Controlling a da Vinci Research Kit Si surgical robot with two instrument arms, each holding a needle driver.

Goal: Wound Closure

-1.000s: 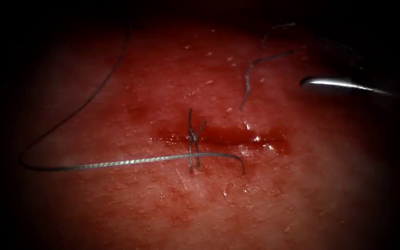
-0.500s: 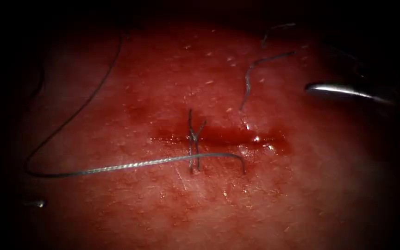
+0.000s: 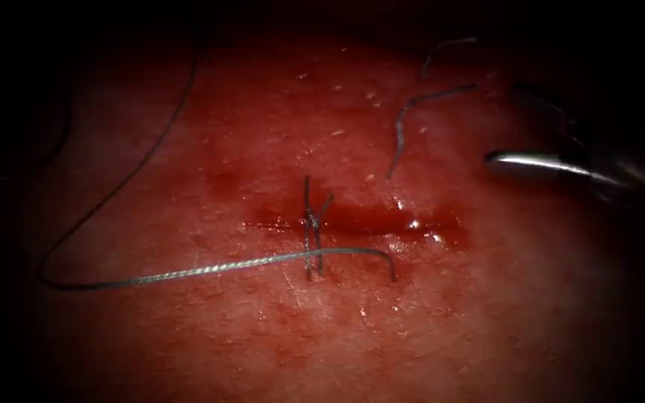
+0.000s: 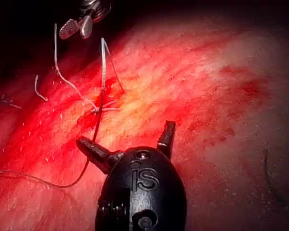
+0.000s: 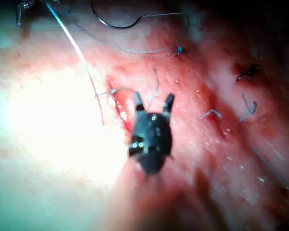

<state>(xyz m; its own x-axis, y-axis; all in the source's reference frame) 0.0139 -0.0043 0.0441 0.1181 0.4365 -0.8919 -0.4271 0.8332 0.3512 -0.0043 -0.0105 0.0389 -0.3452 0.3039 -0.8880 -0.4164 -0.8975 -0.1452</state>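
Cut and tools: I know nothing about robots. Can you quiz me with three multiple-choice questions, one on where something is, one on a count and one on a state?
1. Where does the stitch cross the cut?
A. near its left end
B. near its right end
C. beyond the cut

2. How many stitches cross the cut?
A. one
B. three
C. five

3. How are the left tool jaws?
A. shut on the needle
B. shut on thread
C. open, empty

Answers:
1 A: in the endoscope view the stitch sits towards the cut's left end.
2 A: just one knotted crossing shows there.
3 C: its jaws are spread wide and hold nothing. The right tool is open and empty too, and the needle seems to lie on the tissue, away from both.
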